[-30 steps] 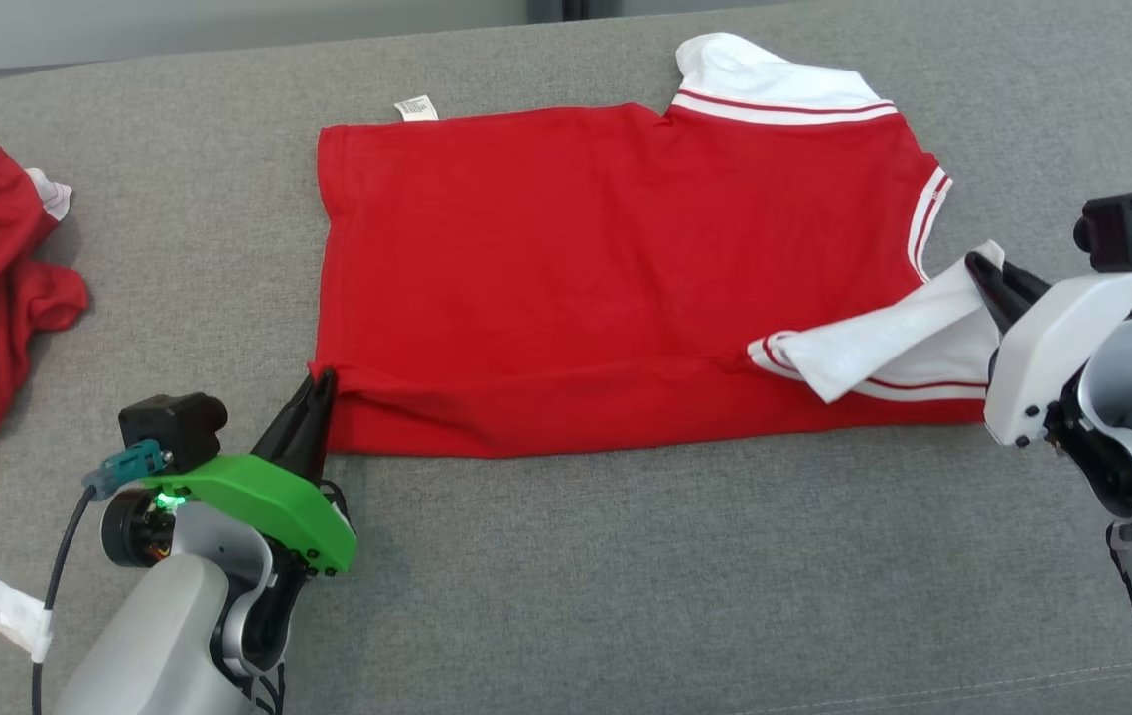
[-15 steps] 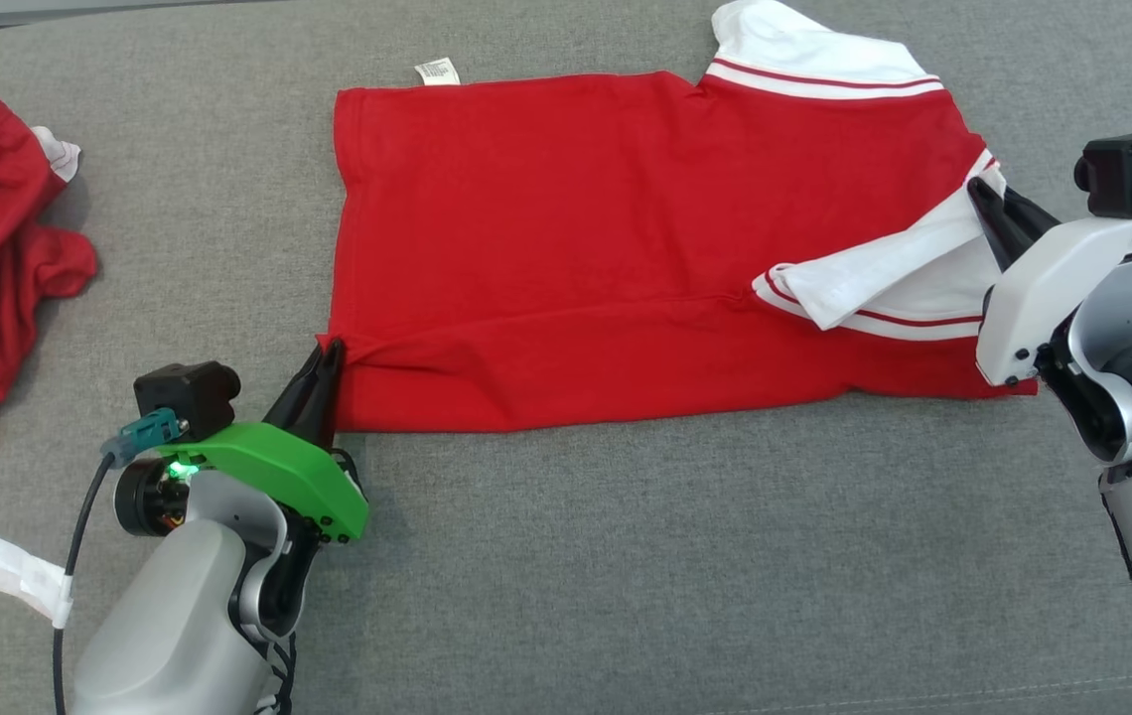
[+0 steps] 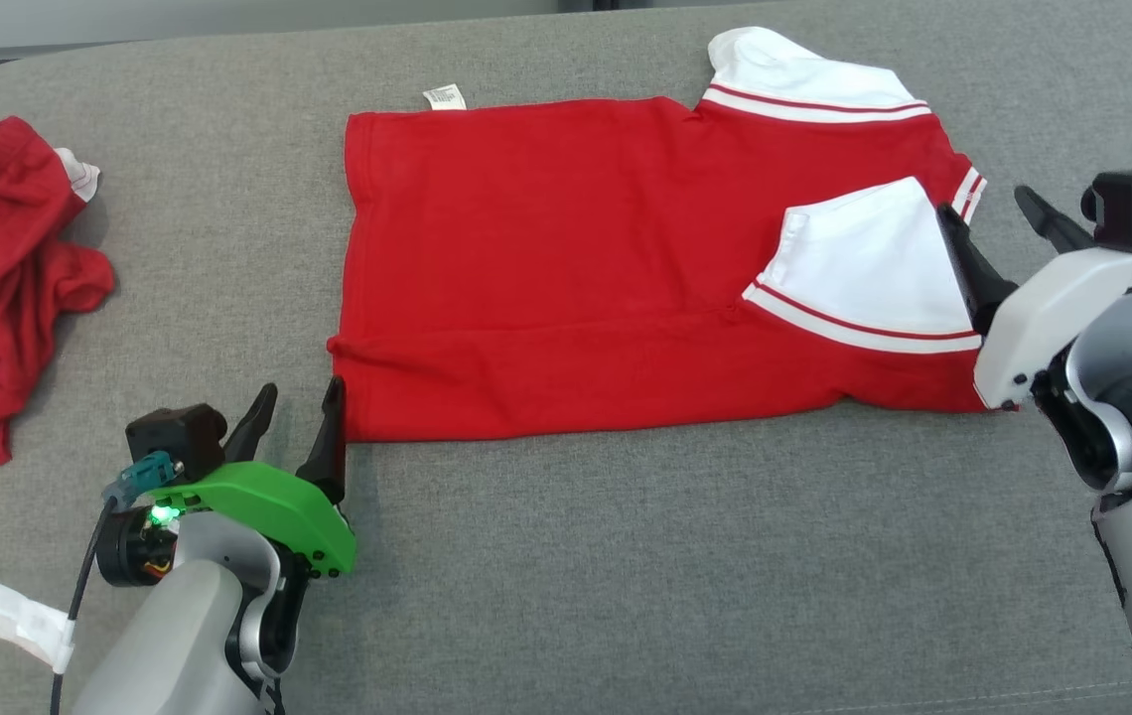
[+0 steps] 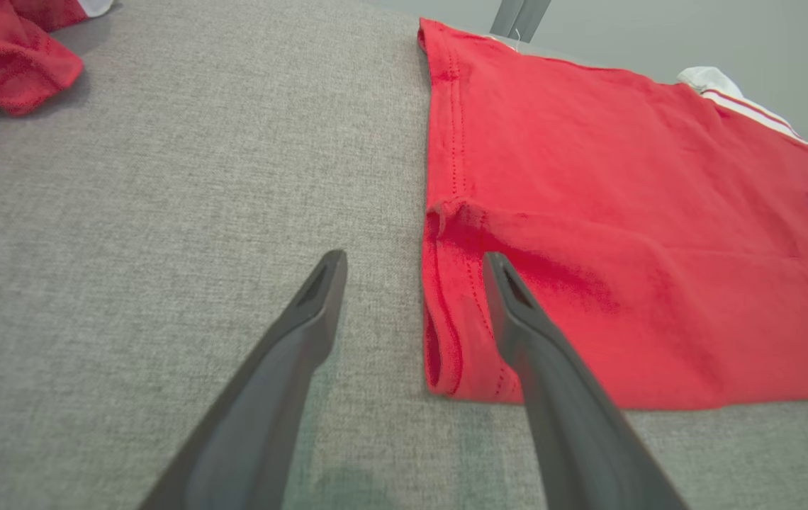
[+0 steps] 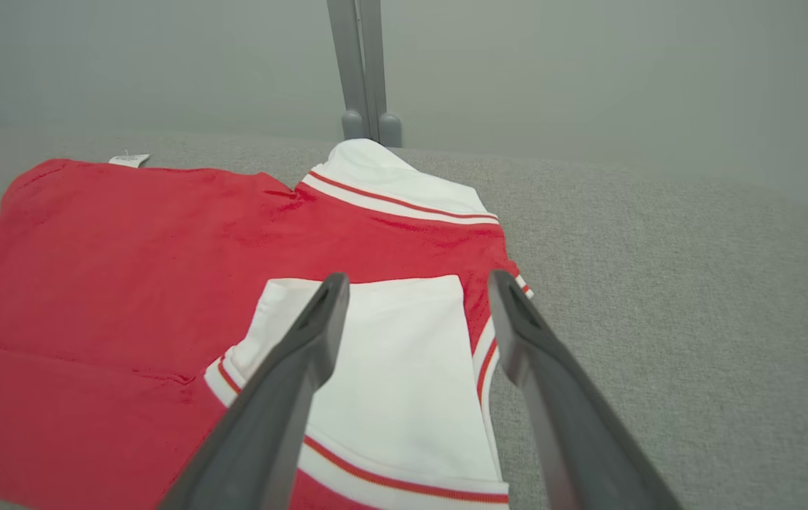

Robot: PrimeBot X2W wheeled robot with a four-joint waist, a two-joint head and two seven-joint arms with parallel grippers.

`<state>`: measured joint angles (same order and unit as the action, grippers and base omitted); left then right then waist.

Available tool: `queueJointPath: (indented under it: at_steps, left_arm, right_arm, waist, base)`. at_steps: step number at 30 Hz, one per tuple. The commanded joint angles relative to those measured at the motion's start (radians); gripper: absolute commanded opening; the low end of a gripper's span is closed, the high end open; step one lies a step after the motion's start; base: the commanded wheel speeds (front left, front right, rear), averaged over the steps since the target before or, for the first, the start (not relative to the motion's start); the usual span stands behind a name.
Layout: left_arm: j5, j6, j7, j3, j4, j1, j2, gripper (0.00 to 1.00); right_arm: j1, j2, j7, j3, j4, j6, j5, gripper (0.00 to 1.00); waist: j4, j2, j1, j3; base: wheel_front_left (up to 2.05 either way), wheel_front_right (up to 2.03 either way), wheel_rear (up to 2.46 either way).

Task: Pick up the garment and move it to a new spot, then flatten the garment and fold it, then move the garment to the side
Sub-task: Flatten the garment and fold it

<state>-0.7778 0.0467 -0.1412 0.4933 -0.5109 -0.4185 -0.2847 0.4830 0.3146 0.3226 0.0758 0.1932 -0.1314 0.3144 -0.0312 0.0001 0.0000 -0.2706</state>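
**Both claws open at the hem and shoulder ends, first fold laid**

Task garment: the red short-sleeved knit shirt with white striped sleeves [image 3: 566,268] lies spread in the middle of the grey woven fabric surface [image 3: 626,556], a little toward 12 o'clock in the head view. Its hem is at 9 and its shoulders at 3. The near long edge looks turned in as a band. The near white sleeve [image 3: 874,268] lies flat over the red body.

Left gripper [image 3: 300,387], at 7 o'clock: jaws spread, holding nothing. In the wrist view the hem corner lies between the fingers. We cannot tell whether the inner one touches the cloth.

Right gripper [image 3: 983,201], at 3 o'clock: jaws apart, empty, straddling the shoulder edge of the laid sleeve.

Why so, as we read it: the claws sit at opposite ends of the shirt, so the flap could be carried over evenly and the crease kept straight. The spread jaws suggest this fold is laid.

Edges and room:
- 6 o'clock: a broad bare stretch of grey, the best room for retreat or regrasp.
- 12 o'clock: the far white sleeve [image 3: 794,79] and the small white label [image 3: 444,96] sit near the surface's far edge, so there is little margin.
- 9 o'clock: a crumpled red garment [image 3: 0,298] lies well apart from the shirt and limits a sideways move.
- 3 o'clock: there is bare grey beyond the shoulder.
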Motion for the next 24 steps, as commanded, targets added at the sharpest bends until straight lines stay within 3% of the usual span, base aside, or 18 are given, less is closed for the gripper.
queueJointPath:
  at_steps: [1,6,12,24]
  left_arm:
    - [0.012,0.016,0.004,0.001,0.010,0.020,-0.007,1.00]
    - [0.000,0.046,0.021,0.009,0.050,0.054,0.009,1.00]
    - [0.028,0.086,0.043,0.031,0.040,0.024,0.016,1.00]
    - [0.033,0.081,0.046,0.055,-0.076,-0.018,0.053,1.00]
  right_arm:
    - [-0.031,0.006,0.021,-0.018,-0.009,0.001,0.000,1.00]
    - [-0.140,-0.017,0.107,-0.120,-0.069,0.001,-0.036,1.00]
    - [-0.209,-0.088,0.167,-0.223,-0.093,0.001,-0.078,1.00]
    - [-0.154,-0.139,0.155,-0.208,0.087,0.001,-0.096,1.00]
  waist:
    - [0.006,-0.0001,0.0000,0.014]
    - [0.012,-0.0001,0.0000,0.021]
    - [0.025,-0.0001,0.0000,-0.012]
    - [0.012,-0.0001,0.0000,-0.060]
  base:
    - [0.00,0.00,0.00]
    - [0.00,0.00,0.00]
    - [0.00,0.00,0.00]
    - [0.00,0.00,0.00]
